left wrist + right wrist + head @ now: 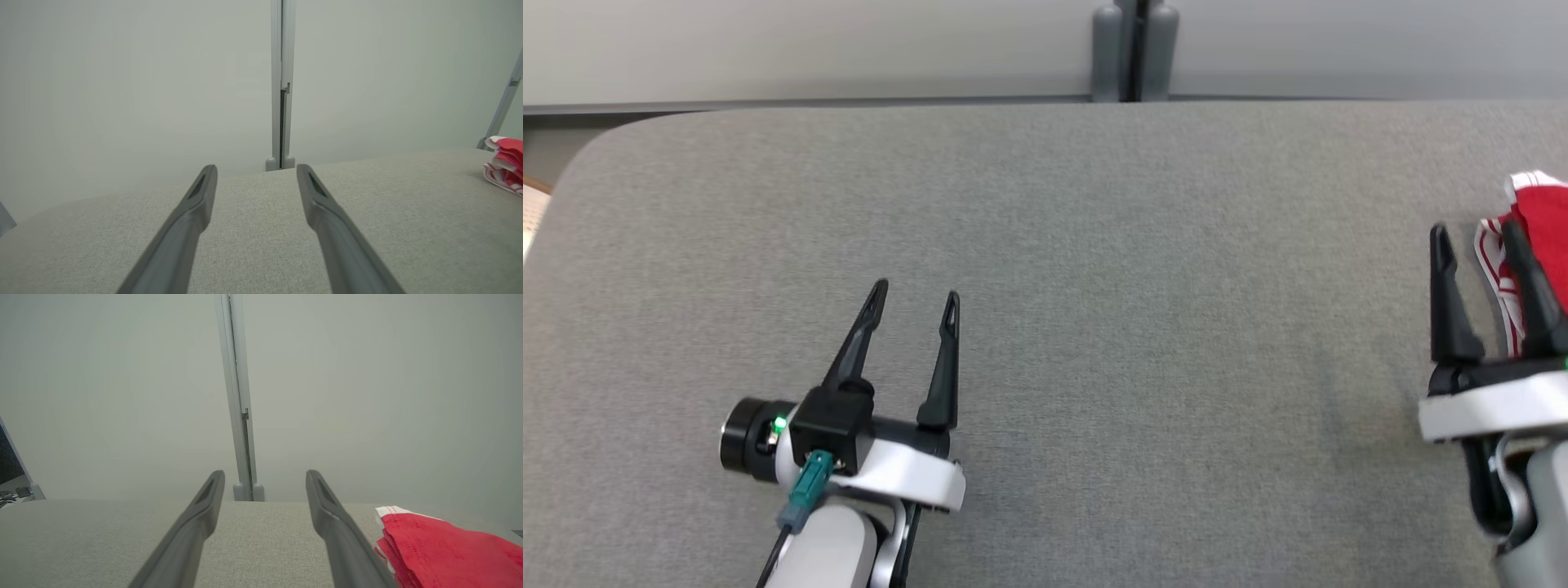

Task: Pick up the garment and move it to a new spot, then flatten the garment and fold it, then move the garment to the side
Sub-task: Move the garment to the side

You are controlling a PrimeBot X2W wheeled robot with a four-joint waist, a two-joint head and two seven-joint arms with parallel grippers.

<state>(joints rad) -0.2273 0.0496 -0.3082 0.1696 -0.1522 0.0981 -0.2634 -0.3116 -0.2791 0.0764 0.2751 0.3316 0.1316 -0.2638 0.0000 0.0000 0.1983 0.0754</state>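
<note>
Grey table (1094, 204); folded garment (1547, 204) beside right gripper (1476, 227), spread, empty; left gripper (916, 290) likewise. I judge side-move done; next, back away.

— How much of the garment (1547, 214) shows?
— Not all of it. In the head view it runs off the edge past the right gripper (1476, 232), and one finger (1531, 286) covers part of its striped hem.
— And from the right wrist?
— Beside the finger (347, 539) it leaves the frame at the side and bottom, so its full shape can't be told.
</note>
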